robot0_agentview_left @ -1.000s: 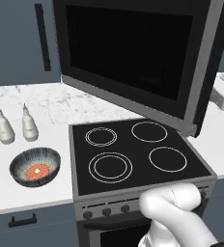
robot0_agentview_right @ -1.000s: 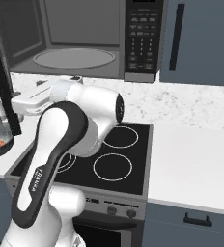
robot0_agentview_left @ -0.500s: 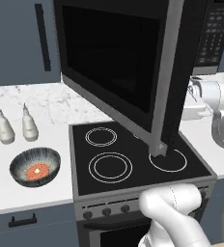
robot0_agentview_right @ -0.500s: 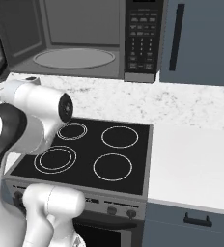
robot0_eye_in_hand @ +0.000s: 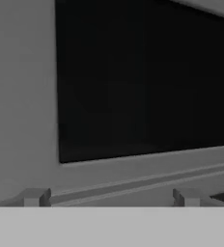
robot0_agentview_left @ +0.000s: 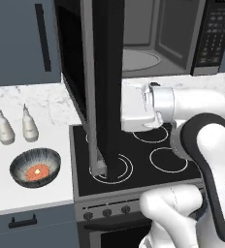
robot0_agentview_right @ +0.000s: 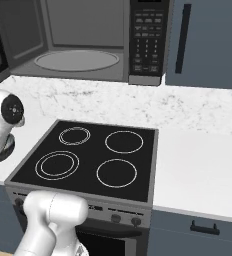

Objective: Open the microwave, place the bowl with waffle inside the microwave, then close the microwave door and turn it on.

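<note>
The microwave (robot0_agentview_left: 182,34) stands open, its grey cavity and glass turntable (robot0_agentview_right: 75,60) showing, keypad (robot0_agentview_right: 147,37) at the right. The microwave door (robot0_agentview_left: 104,87) is swung out wide, edge-on in the left base view. My gripper (robot0_eye_in_hand: 111,198) is open, its tips spread wide and close to the door's inner face with its dark window (robot0_eye_in_hand: 143,77). In the left base view my white hand (robot0_agentview_left: 136,109) sits right behind the door's edge. The blue-grey bowl (robot0_agentview_left: 49,160) rests on the counter left of the stove, with the waffle (robot0_agentview_left: 37,171) inside.
The black four-ring stovetop (robot0_agentview_right: 93,157) lies below the microwave. Two small white bottles (robot0_agentview_left: 5,128) stand behind the bowl. The marble counter (robot0_agentview_right: 198,150) stretches right of the stove. Dark blue cabinets (robot0_agentview_right: 208,40) flank the microwave.
The door has swung further open, from angled across the stove to edge-on. My arm has followed it to the left, out of the middle of the right base view.
</note>
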### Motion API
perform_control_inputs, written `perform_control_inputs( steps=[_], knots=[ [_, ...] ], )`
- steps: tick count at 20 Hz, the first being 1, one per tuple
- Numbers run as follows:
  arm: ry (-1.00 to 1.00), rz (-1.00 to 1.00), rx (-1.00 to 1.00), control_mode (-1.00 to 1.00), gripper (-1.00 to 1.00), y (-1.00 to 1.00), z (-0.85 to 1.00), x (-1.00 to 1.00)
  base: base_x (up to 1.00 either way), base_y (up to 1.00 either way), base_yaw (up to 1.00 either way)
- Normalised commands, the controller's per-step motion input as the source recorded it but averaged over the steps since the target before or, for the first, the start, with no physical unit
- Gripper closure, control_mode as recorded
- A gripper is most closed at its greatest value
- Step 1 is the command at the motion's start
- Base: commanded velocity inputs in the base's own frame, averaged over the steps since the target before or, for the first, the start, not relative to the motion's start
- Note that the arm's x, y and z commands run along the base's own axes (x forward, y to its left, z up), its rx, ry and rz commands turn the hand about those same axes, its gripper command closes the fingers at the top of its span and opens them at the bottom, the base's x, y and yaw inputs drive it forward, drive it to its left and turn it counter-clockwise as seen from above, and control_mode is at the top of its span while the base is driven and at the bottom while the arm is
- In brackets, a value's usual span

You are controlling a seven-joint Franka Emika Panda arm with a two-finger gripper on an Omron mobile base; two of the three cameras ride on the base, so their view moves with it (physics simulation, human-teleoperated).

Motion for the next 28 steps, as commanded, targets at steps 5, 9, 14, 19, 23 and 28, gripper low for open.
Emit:
perform_control_inputs(
  steps=[5, 9, 14, 19, 23, 28],
  knots=[
    [0.0, -0.02, -0.09, -1.0, -1.0, 0.94, 0.0, 0.17, 0.0, 0.0, 0.0],
    [0.0, -0.02, -0.03, -1.0, -1.0, 0.49, 0.0, 0.14, 0.0, 0.0, 0.0],
    [0.0, -0.02, -0.02, -1.0, -1.0, 0.36, 0.0, 0.13, 0.0, 0.0, 0.0],
    [0.03, -0.03, 0.01, -1.0, -1.0, -0.22, 0.02, -0.05, 0.0, 0.0, 0.0],
    [0.22, -0.18, 0.01, -1.0, -1.0, -0.89, 0.03, 0.0, 0.0, 0.0, 0.0],
    [0.58, -0.28, 0.0, -1.0, -1.0, -0.88, 0.0, 0.0, 0.0, 0.0, 0.0]
  ],
)
